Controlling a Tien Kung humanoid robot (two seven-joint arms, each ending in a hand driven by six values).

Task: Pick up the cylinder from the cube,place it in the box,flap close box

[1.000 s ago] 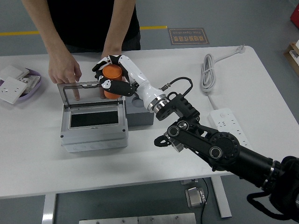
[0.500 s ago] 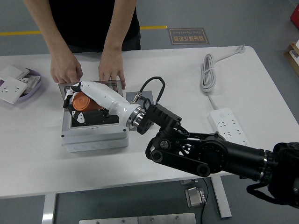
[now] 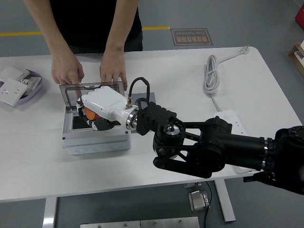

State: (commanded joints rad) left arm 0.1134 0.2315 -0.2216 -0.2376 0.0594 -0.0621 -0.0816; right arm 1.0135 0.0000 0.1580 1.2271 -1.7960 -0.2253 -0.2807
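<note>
My right hand (image 3: 97,114), white with black fingertips, is down inside the open grey box (image 3: 95,138) and is shut on the orange cylinder (image 3: 90,114), of which only a sliver shows under the palm. The box's clear lid (image 3: 90,88) stands open at the back. The dark grey cube (image 3: 132,99) behind the box's right side is mostly hidden by my wrist. A person across the table rests the left hand (image 3: 66,71) and right hand (image 3: 113,69) on the lid's top edge. My left arm is out of view.
A purple dish (image 3: 33,90) with white socket parts sits at the far left. A coiled white cable (image 3: 211,71) and a white power strip (image 3: 228,116) lie to the right. My black right arm (image 3: 213,147) spans the table's near right.
My right hand carried the orange cylinder from above the cube leftward over the box and lowered it inside. The person's hands moved onto the lid's top edge.
</note>
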